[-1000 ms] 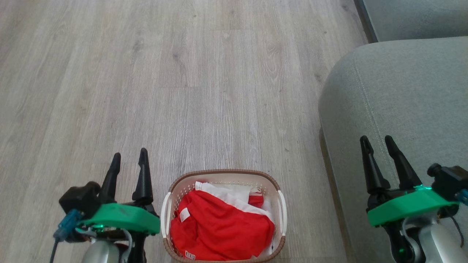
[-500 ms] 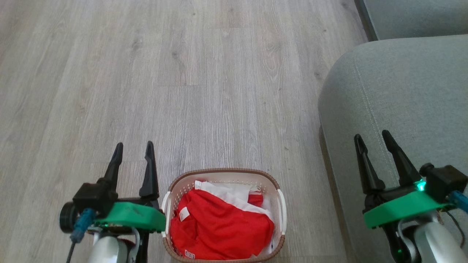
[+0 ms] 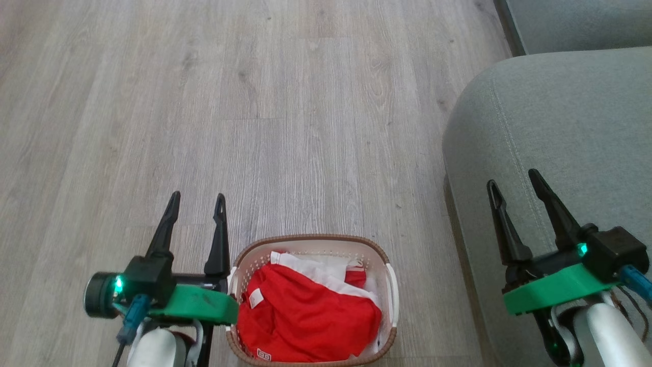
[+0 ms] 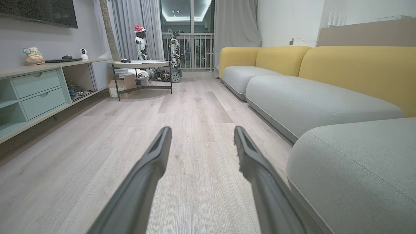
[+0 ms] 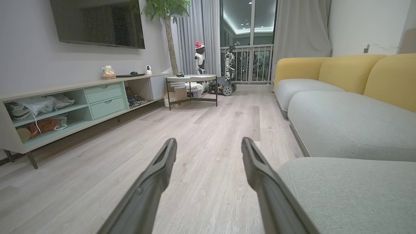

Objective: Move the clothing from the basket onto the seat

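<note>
Lying in a loose heap, the bright red soft sportswear clothing (image 3: 305,321) with white panels fills the small oval cream perforated plastic basket (image 3: 310,238) with the brown woven-look rim. The basket stands just to the right of the left claw (image 3: 197,195) and well to the left of the right claw (image 3: 512,176), on the pale wood-plank floor (image 3: 254,102). The large grey-green fabric seat (image 3: 560,117) lies beneath and to the right of the right claw.

Claw state: both claws are spread wide and hold nothing. Their fingers point forward, away from the basket.

Progress: no transfer step is complete. All visible clothing is in the basket and none lies on the seat. Outstanding, by judgement: reach into the basket, grip the fabric, lift, carry it to the right, release on the seat.

Count:
- Basket: one, with two white side handles (image 3: 393,295).
- Clothing: one heap; the number of separate garments cannot be told. Two small white marks show on top.
- Claws: two.
- Seat cushions: one beside the right claw, and two more grey-green cushions (image 3: 575,25) farther ahead of it.
</note>
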Tool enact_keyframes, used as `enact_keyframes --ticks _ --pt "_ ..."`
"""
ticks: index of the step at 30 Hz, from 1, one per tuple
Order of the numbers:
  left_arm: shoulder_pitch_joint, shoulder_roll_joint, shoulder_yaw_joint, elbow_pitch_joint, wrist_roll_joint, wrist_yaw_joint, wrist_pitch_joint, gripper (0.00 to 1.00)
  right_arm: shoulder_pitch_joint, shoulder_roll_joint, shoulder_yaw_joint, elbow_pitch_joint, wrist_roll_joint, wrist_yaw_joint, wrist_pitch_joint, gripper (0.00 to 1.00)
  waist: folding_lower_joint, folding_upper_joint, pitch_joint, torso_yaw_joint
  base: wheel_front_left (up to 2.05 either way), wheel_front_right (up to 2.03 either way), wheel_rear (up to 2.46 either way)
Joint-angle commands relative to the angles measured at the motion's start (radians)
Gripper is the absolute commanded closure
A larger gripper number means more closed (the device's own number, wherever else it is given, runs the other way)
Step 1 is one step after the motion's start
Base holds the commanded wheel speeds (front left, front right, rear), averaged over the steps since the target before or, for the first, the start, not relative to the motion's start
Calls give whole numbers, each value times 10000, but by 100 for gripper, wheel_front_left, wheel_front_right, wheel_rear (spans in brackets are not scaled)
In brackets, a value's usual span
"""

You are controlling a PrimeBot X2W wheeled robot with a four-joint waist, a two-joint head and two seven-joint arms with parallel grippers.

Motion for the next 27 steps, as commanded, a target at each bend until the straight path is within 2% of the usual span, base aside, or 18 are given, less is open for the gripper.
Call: enact_keyframes --ticks 1,13,27 --pt "-505 123 288 -348 20 83 -126 0 -377 -201 180 -350 -63 -2 -93 0 0 -1 -9 -11 0 0 0" --pt "-546 123 257 -200 -130 128 -126 0 -466 -132 54 -285 168 -2 -93 0 0 -1 175 -248 0 0 0" --pt "-1067 123 -9 413 -610 312 -126 0 -936 -435 -258 -340 781 -2 -93 0 0 -1 1363 -827 0 0 0"
